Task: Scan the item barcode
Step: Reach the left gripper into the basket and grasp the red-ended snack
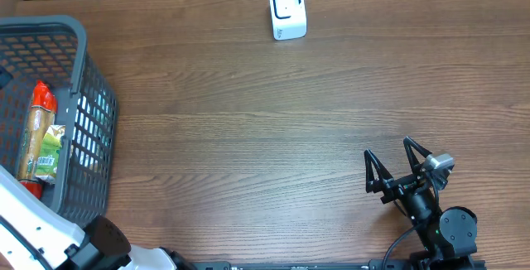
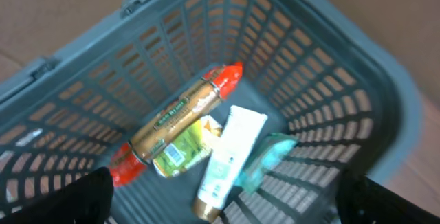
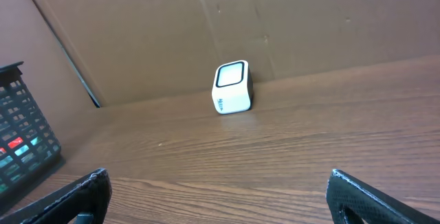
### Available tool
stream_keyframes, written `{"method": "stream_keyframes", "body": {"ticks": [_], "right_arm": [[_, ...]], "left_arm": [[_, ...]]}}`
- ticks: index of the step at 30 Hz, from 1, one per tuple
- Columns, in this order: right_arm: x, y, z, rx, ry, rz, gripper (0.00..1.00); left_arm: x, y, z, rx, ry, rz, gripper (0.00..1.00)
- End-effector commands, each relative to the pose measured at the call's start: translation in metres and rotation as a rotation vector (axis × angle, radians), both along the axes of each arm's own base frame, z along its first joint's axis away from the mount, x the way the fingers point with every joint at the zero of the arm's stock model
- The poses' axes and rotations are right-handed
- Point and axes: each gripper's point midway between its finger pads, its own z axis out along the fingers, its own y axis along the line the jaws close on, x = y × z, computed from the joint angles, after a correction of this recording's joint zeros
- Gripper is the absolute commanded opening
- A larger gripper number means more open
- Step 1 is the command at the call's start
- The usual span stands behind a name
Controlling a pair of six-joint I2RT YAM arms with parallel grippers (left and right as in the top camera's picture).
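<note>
Right gripper (image 1: 387,147) stands wide open and empty above the table (image 1: 248,113) at the near right, well apart from everything. Overhead, the scanner (image 1: 287,11) sits at the far edge, mid-table; the basket (image 1: 81,42) is at the far left with the left arm over its near corner, and a red-ended roll (image 1: 36,129) shows inside it. From the left wrist, the left gripper (image 2: 223,179) hangs spread wide above the basket floor, holding nothing. Below it lie the roll, a green pouch (image 2: 180,148) partly under the roll, a white tube (image 2: 230,152) laid across the pouch, and a teal packet (image 2: 269,154) touching the tube. A barcode shows on the green pouch. The tube lies uppermost and looks the easiest take: light, fairly stiff, probably slick, best pinched across its middle. The roll would likely turn between the fingers; pouch and packet look soft and would crumple. From the right wrist, the scanner's dark window faces up and toward the arms. Wood-grain laminate, flat and bare between basket and scanner. Cardboard (image 3: 137,31) walls the far side. The basket's mesh walls leave little side room, so approach from above seems indicated.
</note>
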Motion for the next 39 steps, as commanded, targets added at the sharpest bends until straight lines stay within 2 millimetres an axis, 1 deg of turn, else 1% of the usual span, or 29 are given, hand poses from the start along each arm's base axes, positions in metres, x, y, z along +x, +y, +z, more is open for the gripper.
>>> {"method": "stream_keyframes", "body": {"ticks": [1, 3, 4, 6, 8, 9, 10, 13, 14, 19, 24, 27, 29, 32, 39], "right_arm": [[0.001, -0.002, -0.002, -0.003, -0.005, -0.011, 1.00], [0.001, -0.002, -0.002, -0.003, -0.005, -0.011, 1.00], [0.001, -0.002, -0.002, -0.003, -0.005, -0.011, 1.00], [0.001, -0.002, -0.002, -0.003, -0.005, -0.011, 1.00], [0.001, -0.002, -0.002, -0.003, -0.005, -0.011, 1.00], [0.001, -0.002, -0.002, -0.003, -0.005, -0.011, 1.00], [0.001, -0.002, -0.002, -0.003, -0.005, -0.011, 1.00], [0.001, -0.002, -0.002, -0.003, -0.005, -0.011, 1.00], [0.001, -0.002, -0.002, -0.003, -0.005, -0.011, 1.00], [0.001, -0.002, -0.002, -0.003, -0.005, -0.011, 1.00], [0.001, -0.002, -0.002, -0.003, -0.005, -0.011, 1.00], [0.001, -0.002, -0.002, -0.003, -0.005, -0.011, 1.00], [0.001, -0.002, -0.002, -0.003, -0.005, -0.011, 1.00], [0.001, -0.002, -0.002, -0.003, -0.005, -0.011, 1.00], [0.001, -0.002, -0.002, -0.003, -0.005, -0.011, 1.00]], "left_arm": [[0.004, 0.008, -0.034, 0.011, 0.102, -0.062, 0.93], [0.010, 0.016, -0.054, 0.025, 0.141, -0.095, 0.93], [0.011, 0.019, -0.061, 0.034, 0.154, -0.103, 0.94], [0.018, 0.029, -0.078, 0.064, 0.177, -0.129, 0.97], [0.027, 0.037, -0.096, 0.098, 0.206, -0.188, 1.00], [0.031, 0.041, -0.110, 0.116, 0.235, -0.231, 1.00], [0.033, 0.043, -0.118, 0.123, 0.254, -0.257, 1.00], [0.039, 0.048, -0.150, 0.118, 0.317, -0.324, 0.99], [0.042, 0.051, -0.165, 0.106, 0.335, -0.334, 0.99], [0.054, 0.064, -0.205, 0.075, 0.377, -0.356, 0.96], [0.070, 0.079, -0.230, 0.096, 0.383, -0.379, 0.96], [0.077, 0.086, -0.251, 0.113, 0.415, -0.433, 0.96], [0.080, 0.090, -0.265, 0.112, 0.434, -0.444, 0.94], [0.082, 0.102, -0.281, 0.131, 0.466, -0.417, 0.90], [0.089, 0.119, -0.309, 0.147, 0.463, -0.397, 0.89]]}}
